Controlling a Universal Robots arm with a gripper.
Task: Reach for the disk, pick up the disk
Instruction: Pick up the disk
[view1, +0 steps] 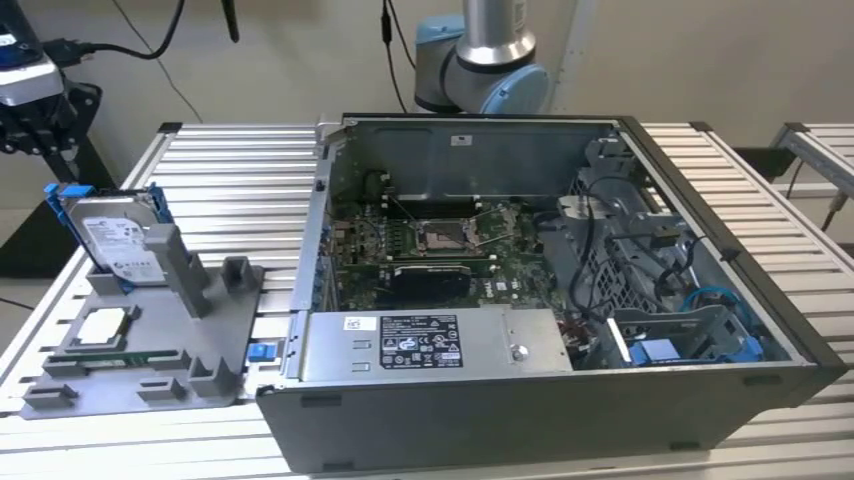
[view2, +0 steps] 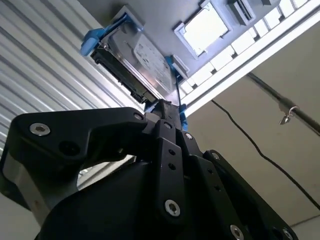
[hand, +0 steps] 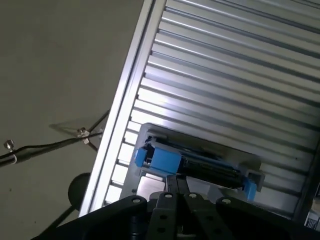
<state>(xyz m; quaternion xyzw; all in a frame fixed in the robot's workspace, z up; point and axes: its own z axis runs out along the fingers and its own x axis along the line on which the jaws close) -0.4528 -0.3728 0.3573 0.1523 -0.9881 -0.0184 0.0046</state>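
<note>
The disk (view1: 115, 236) stands on edge in a grey holder (view1: 200, 335) at the exterior view's left, its white label facing out and a blue frame around it. My gripper (view1: 38, 125) hangs above and beyond it, at the table's far left corner, apart from the disk. In the second wrist view the disk (view2: 137, 62) lies just past my gripper (view2: 165, 107), whose black fingers meet at their tips. In the first wrist view the disk (hand: 200, 165) shows edge-on with blue end tabs, close ahead of my shut gripper (hand: 178, 186).
A square silver CPU chip (view1: 100, 326) lies on the grey holder in front of the disk. An open computer case (view1: 534, 300) fills the middle of the ribbed metal table (view1: 247, 170). Cables trail over the floor (hand: 50, 75) beside the table edge.
</note>
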